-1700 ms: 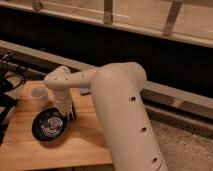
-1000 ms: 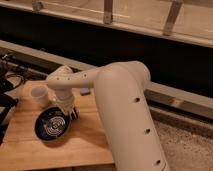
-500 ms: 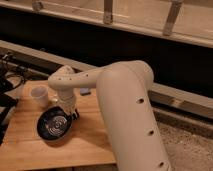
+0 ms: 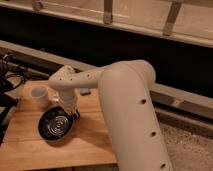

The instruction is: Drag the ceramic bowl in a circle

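One black ceramic bowl (image 4: 56, 124) sits on the wooden table (image 4: 30, 146). One white cup (image 4: 39, 93) stands near it. The one end effector (image 4: 72, 111) is at the bowl's right rim. I cannot tell if it is spread or pinching.

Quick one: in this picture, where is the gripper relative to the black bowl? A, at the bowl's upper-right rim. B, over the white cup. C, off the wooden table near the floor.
A: the gripper is down at the upper-right rim of the ceramic bowl as pictured, while the white cup stands apart, up and to the left.
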